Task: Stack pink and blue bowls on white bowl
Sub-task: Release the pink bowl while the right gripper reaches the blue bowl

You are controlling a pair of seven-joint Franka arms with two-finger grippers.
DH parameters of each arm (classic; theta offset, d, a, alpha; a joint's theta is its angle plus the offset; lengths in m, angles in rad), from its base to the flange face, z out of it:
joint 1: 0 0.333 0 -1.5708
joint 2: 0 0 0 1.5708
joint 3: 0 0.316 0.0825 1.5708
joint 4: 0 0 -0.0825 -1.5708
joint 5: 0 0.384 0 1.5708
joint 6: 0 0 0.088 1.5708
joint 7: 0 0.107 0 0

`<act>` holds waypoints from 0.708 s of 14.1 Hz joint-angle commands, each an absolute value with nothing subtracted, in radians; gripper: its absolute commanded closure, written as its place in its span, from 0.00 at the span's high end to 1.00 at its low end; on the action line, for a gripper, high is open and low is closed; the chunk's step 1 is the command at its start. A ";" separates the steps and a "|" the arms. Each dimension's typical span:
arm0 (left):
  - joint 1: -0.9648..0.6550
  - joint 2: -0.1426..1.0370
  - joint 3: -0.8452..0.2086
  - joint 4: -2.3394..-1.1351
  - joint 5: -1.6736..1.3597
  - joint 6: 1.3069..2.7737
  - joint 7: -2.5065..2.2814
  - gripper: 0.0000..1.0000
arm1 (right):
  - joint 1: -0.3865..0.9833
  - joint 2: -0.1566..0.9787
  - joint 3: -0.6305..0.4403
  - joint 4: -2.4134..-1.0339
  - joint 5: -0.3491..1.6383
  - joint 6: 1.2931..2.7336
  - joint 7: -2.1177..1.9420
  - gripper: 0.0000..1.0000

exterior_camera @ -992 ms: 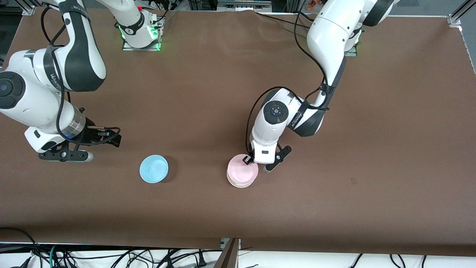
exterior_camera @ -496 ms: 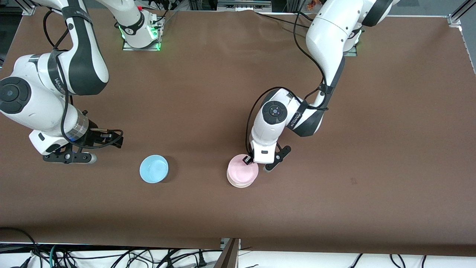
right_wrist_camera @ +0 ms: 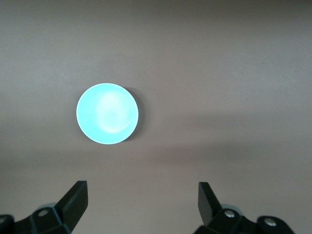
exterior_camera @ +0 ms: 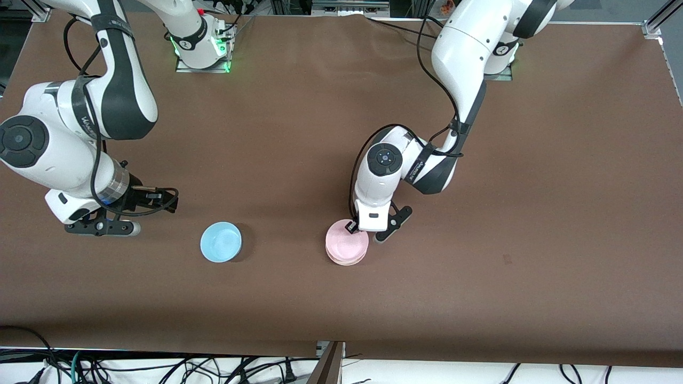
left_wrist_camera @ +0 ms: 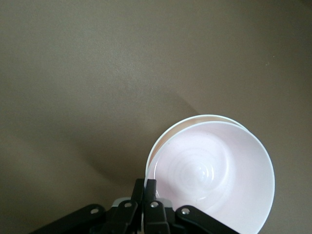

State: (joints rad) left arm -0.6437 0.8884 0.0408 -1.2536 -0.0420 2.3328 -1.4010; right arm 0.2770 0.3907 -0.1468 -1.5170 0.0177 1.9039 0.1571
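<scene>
**Pink bowl over white bowl, blue bowl apart**

Pinched on the pink bowl's (exterior_camera: 347,244) rim, the left gripper (exterior_camera: 358,228) holds it just over the white bowl (left_wrist_camera: 195,120). Spread wide, the right gripper (right_wrist_camera: 141,197) hangs above the table (exterior_camera: 533,186) near the glossy sky-blue bowl (exterior_camera: 221,242).

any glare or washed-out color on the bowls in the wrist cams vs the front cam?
Left wrist view: the pink bowl is washed out to near white, the white bowl showing only as a rim under it. Right wrist view: the blue bowl has a bright washed-out patch at its center. Front view: pink bowl and blue bowl keep true color, the blue one with a soft shadow.
</scene>
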 commanded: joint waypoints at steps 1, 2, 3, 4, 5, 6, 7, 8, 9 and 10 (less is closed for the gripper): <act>-0.660 0.907 0.061 -1.213 -0.032 2.322 -1.424 0.00 | 0.273 0.434 -0.143 -1.511 0.023 1.931 0.144 1.00; -0.658 0.907 0.063 -1.213 -0.032 2.322 -1.424 0.00 | 0.273 0.440 -0.143 -1.511 0.026 1.937 0.138 1.00; -0.658 0.907 0.063 -1.201 -0.032 2.322 -1.427 0.00 | 0.272 0.460 -0.143 -1.511 0.031 1.948 0.140 1.00; -0.655 0.920 0.063 -1.180 -0.032 2.322 -1.437 0.00 | 0.272 0.478 -0.143 -1.511 0.034 1.980 0.140 1.00; -0.653 0.934 0.063 -1.155 -0.032 2.322 -1.446 0.00 | 0.270 0.497 -0.143 -1.511 0.032 2.018 0.138 1.00; -0.653 0.946 0.063 -1.143 -0.032 2.322 -1.453 0.00 | 0.270 0.514 -0.143 -1.511 0.032 2.045 0.138 1.00; -0.655 0.950 0.064 -1.141 -0.032 2.322 -1.457 0.00 | 0.270 0.534 -0.143 -1.509 0.032 2.061 0.138 1.00; -0.655 0.951 0.067 -1.141 -0.032 2.322 -1.459 0.00 | 0.270 0.552 -0.143 -1.508 0.031 2.077 0.138 1.00; -0.657 0.951 0.067 -1.141 -0.032 2.322 -1.459 0.00 | 0.270 0.569 -0.141 -1.508 0.032 2.098 0.138 1.00; -0.657 0.953 0.069 -1.141 -0.032 2.322 -1.459 0.00 | 0.270 0.583 -0.141 -1.509 0.032 2.117 0.140 1.00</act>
State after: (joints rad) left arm -0.6441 0.9253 0.0525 -1.1892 -0.0420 2.3335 -1.4344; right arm 0.2770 0.5552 -0.1464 -1.5202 0.0186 2.0860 0.1535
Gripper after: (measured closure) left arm 0.974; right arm 0.000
